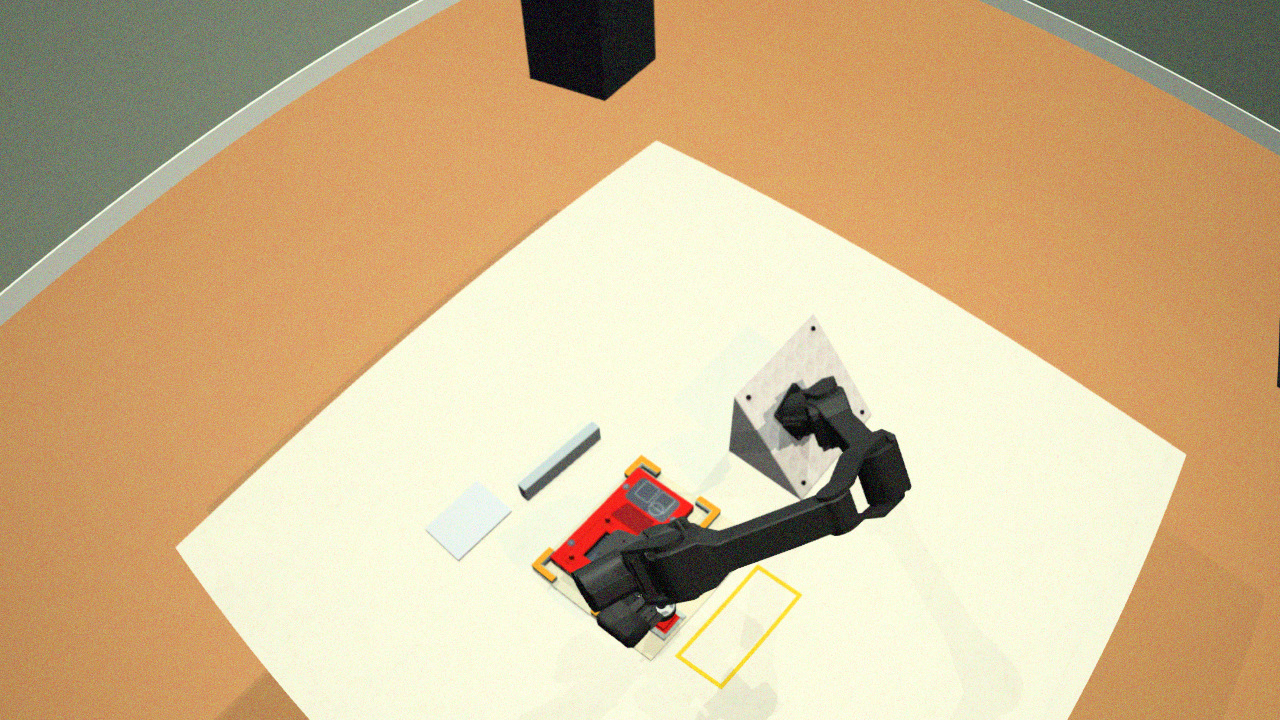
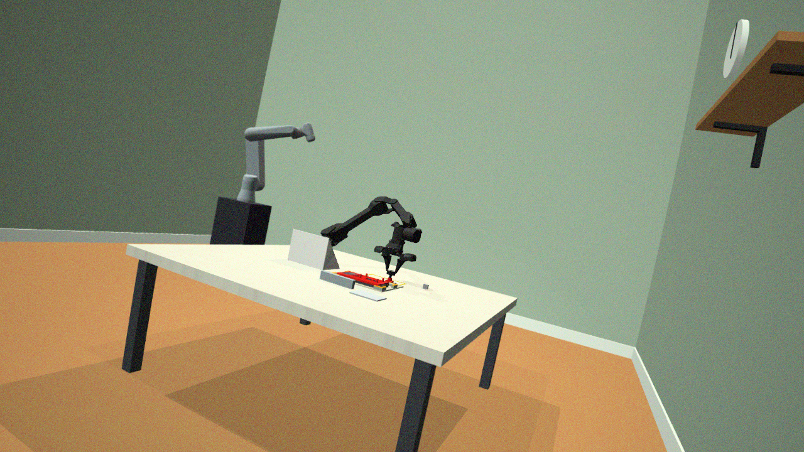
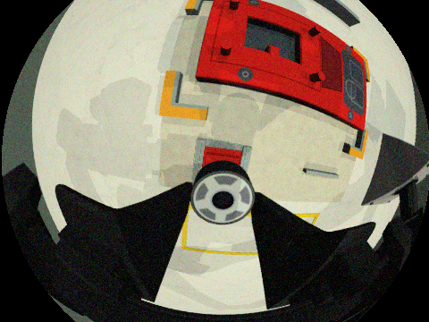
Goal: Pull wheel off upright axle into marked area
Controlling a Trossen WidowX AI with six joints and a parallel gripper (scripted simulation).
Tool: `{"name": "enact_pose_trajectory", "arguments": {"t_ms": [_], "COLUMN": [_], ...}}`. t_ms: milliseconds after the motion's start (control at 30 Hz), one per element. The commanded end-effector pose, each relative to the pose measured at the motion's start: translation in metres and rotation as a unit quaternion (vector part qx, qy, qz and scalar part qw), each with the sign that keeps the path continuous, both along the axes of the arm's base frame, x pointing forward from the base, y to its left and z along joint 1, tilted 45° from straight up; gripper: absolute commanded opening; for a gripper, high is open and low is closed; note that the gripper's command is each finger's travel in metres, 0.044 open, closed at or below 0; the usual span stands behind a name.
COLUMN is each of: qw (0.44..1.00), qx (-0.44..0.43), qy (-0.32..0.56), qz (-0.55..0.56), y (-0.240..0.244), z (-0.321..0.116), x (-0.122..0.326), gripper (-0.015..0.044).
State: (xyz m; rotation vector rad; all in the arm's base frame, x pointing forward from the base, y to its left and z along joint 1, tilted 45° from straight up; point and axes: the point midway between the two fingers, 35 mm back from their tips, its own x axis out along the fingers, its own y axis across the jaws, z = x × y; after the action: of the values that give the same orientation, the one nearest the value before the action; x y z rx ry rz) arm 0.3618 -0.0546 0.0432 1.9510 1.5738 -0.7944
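Note:
My gripper (image 2: 391, 272) (image 3: 222, 193) is shut on the wheel, one black finger at each side. The wheel (image 1: 665, 611) (image 3: 208, 201) has a black tyre, a pale spoked face and a dark centre hole. Its face points up toward the wrist camera. It is close above a small red block (image 3: 222, 155) in a grey holder, partly hiding it. The upright axle is not visible, and I cannot tell whether any of it is still inside the hole. The marked area, a yellow outline (image 1: 718, 611) (image 3: 214, 251), lies on the table beside the base board.
A red panel (image 1: 581, 540) (image 3: 286, 76) with upright pegs lies between orange corner brackets (image 1: 707, 512) (image 3: 183, 111). Beyond it are a grey bar (image 1: 559, 461) and a pale flat plate (image 1: 468, 522). The arm is mounted on a wedge (image 1: 805, 358) (image 2: 309, 250).

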Motion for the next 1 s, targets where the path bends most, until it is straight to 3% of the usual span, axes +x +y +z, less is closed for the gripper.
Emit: {"name": "enact_pose_trajectory", "arguments": {"t_ms": [0,967], "qw": [1.0,1.0], "qx": [-0.003,-0.002], "qy": [-0.004,-0.004], "qz": [-0.001,-0.002], "y": [-0.0037,-0.0102], "z": [0.0035,0.0102], "x": [0.0001,-0.0017], "gripper": [0.0,0.0]}}
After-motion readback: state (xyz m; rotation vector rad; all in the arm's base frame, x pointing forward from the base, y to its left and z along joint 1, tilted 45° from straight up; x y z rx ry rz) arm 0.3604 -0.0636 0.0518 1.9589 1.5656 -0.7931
